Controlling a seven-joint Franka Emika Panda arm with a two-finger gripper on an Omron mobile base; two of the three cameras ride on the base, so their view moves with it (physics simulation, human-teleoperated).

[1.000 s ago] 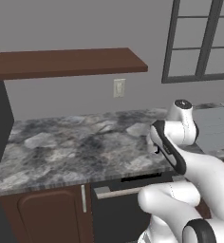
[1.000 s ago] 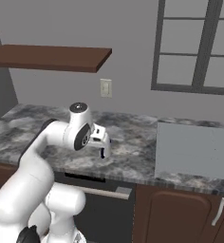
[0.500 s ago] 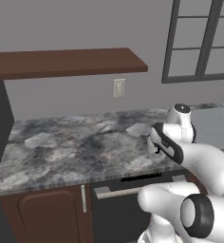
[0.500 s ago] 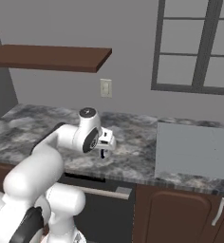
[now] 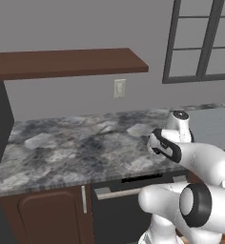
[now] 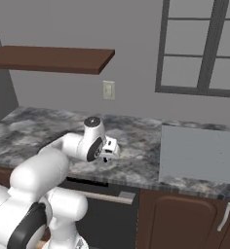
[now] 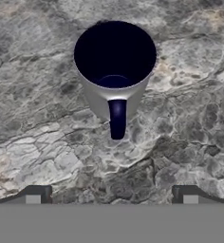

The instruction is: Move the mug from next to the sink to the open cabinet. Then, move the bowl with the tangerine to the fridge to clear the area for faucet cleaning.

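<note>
hand view looks straight down past the two dark fingertips of the gripper (image 7: 111,194), which stand wide apart near the bottom corners with nothing between them. beyond them the mug (image 7: 115,71) sits upright on the grey marbled countertop (image 7: 42,128), clear of both fingertips. it is silvery grey outside and dark blue inside, with nothing visible in it, and its dark blue handle points back toward the hand, roughly midway between the fingertips.

right base view shows the white arm bent low over the counter, the gripper (image 6: 108,151) hanging just above the stone (image 6: 136,146) near the counter's front edge. the mug itself is hidden behind the wrist there. to the arm's right the flat grey sink (image 6: 197,155) is set into the countertop, apart from the hand.

left base view has the wrist (image 5: 164,145) over the right end of the countertop (image 5: 66,147), with the sink (image 5: 214,126) just past it at the picture's edge.

below the counter run dark brown cabinet doors (image 6: 185,223) with short silver handles and a dark dishwasher front (image 5: 119,209). above, a brown wooden shelf (image 5: 66,62) is fixed to the grey wall, a pale outlet plate (image 6: 108,90) sits under it, and a dark-framed window (image 6: 200,48) rises behind the sink.
</note>
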